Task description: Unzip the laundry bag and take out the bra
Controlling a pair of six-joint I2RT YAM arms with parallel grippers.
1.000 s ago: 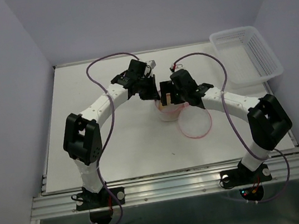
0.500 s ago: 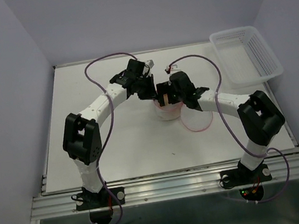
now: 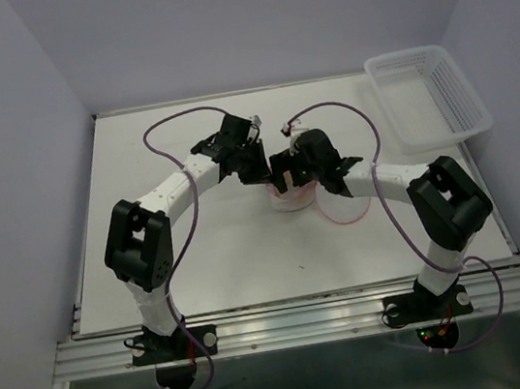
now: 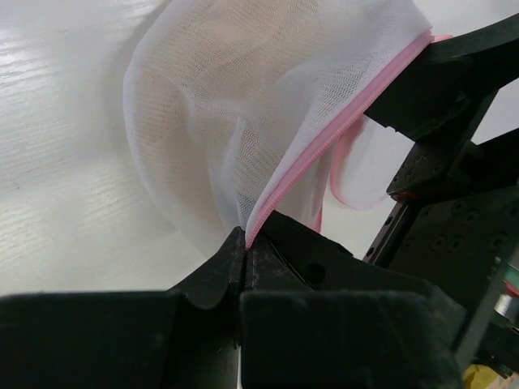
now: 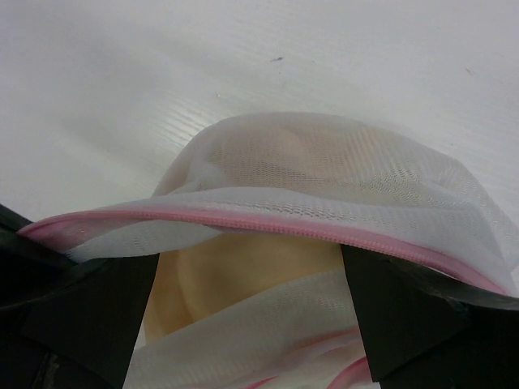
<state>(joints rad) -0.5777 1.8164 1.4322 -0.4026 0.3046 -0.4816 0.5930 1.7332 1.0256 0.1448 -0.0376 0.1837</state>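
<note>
The left jaws are pinched shut on the pink zipper rim (image 4: 324, 143) of the round, translucent white mesh laundry bag (image 4: 203, 121), holding one half up. The right jaws stand spread at the mouth, gripping nothing, with the soft peach fabric bra (image 5: 235, 275) between them. Two risks seem likely. The thin rim may slip from that narrow pinch, dropping the flap over the opening. Or the right jaws may close on loose mesh along with the bra and drag the whole bag. The bag sits near the middle of the white bench (image 3: 202, 262), slightly toward the far edge. It is partly unzipped and sagging, and the bra shows inside.
</note>
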